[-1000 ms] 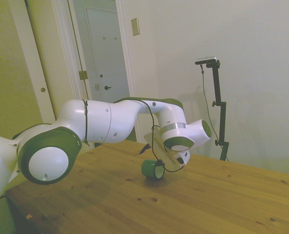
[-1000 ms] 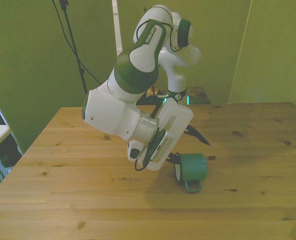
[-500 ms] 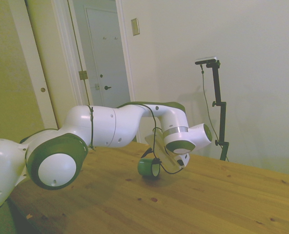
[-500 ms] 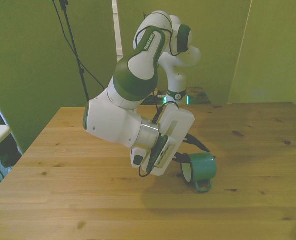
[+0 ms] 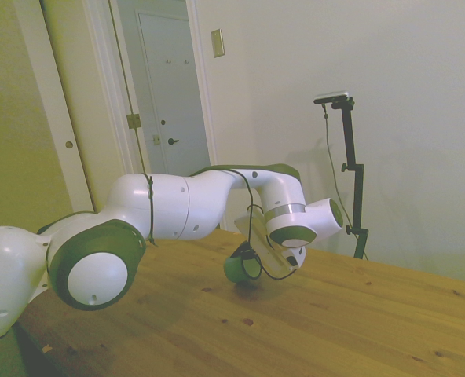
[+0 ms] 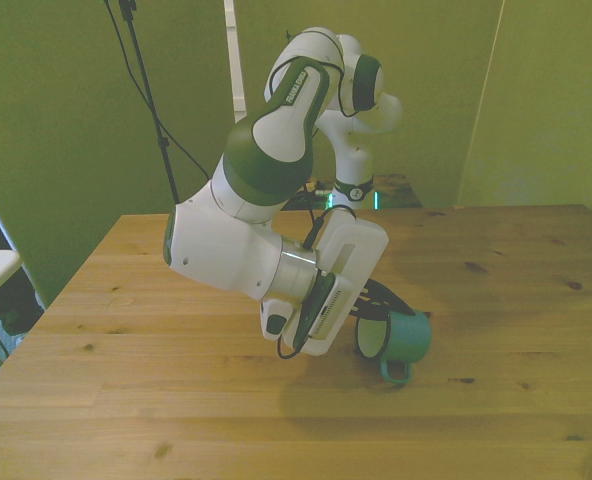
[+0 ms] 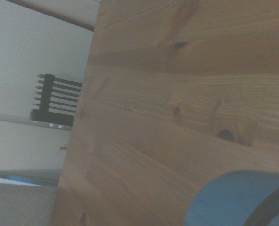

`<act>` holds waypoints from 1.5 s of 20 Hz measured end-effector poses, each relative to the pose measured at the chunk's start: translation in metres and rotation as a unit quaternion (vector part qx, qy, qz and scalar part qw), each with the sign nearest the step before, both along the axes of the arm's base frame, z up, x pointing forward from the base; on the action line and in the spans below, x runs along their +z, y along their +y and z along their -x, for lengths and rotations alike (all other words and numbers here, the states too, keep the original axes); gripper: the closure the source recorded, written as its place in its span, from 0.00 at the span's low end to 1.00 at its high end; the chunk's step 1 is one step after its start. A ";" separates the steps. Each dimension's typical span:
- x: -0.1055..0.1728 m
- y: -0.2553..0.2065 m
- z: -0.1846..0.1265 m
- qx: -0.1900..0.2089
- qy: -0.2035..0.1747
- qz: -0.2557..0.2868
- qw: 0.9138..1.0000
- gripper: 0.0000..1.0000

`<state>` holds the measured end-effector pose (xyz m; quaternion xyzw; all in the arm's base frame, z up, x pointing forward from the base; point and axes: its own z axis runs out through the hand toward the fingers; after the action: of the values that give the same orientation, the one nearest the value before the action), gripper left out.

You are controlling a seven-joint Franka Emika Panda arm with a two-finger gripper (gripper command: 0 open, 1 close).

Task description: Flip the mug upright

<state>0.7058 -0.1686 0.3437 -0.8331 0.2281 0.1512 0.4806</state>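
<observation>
While mug (image 6: 401,337) lies on its side on desk (image 6: 496,300), end effector (image 6: 368,318) reaches into its white mouth, apparently clamped on rim; fingers mostly hidden behind white wrist block. Front view: teal mug near desk centre, mouth toward 9 o'clock, loop handle at 6 o'clock, close to wood. Side view: mug (image 5: 240,269) under wrist, shadow beneath. Black cable loops around wrist beside mug. Wrist view: blurred teal curve (image 7: 233,200), knotty planks (image 7: 177,113). Door at 11 o'clock in side view.
</observation>
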 end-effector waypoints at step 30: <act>0.056 0.120 0.148 -0.096 -0.176 0.429 0.881 1.00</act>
<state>0.5583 -0.0484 0.4000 -0.9447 0.2609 -0.1576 0.1206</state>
